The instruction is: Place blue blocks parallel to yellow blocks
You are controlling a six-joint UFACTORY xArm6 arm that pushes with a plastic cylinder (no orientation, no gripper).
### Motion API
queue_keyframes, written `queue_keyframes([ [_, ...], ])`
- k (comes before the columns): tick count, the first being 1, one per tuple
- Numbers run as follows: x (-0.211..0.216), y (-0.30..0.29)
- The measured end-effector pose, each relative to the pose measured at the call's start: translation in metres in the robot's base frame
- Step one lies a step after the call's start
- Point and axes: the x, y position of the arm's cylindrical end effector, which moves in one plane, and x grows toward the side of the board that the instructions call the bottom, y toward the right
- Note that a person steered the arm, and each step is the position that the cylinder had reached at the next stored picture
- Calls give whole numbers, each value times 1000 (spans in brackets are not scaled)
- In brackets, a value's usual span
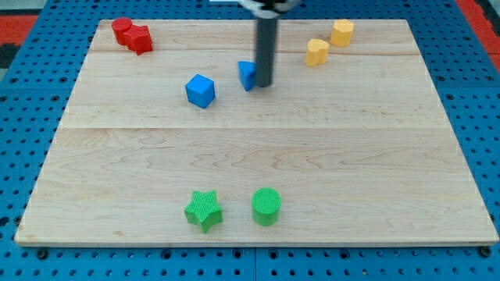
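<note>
Near the view's top, a little left of centre, sit my two blue blocks. One blue cube point(200, 90) stands free on the table point(258, 160), with bare wood all around it. To its right a second blue block point(247, 75) is partly hidden behind my rod, so I cannot make out its shape beyond a blue face and an edge. My tip point(264, 84) rests against that block's right side, touching it or very nearly so. I have no claw on this rig, so nothing is being gripped: the rod only presses from the side.

Off to the view's right and higher up lie the two yellow blocks. One yellow block point(316, 52) sits lower and further left; the other yellow block point(341, 33) sits just up and to the right of it, close by but apart. Together they form a short diagonal rising to the right.

My rod point(265, 51) drops almost straight down from the view's top edge, dark and upright, and only a sliver of its mount shows above.

Further out, a pair of red blocks point(131, 34) huddles in the top left corner, touching. Near the bottom edge a green star point(204, 210) and a green cylinder point(266, 206) stand side by side, slightly apart.
</note>
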Motion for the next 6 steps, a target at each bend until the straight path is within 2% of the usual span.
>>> queue_keyframes([
  [1, -19, -41],
  [2, -49, -49],
  [4, -44, -158],
  [5, -78, -123],
  [6, -87, -68],
])
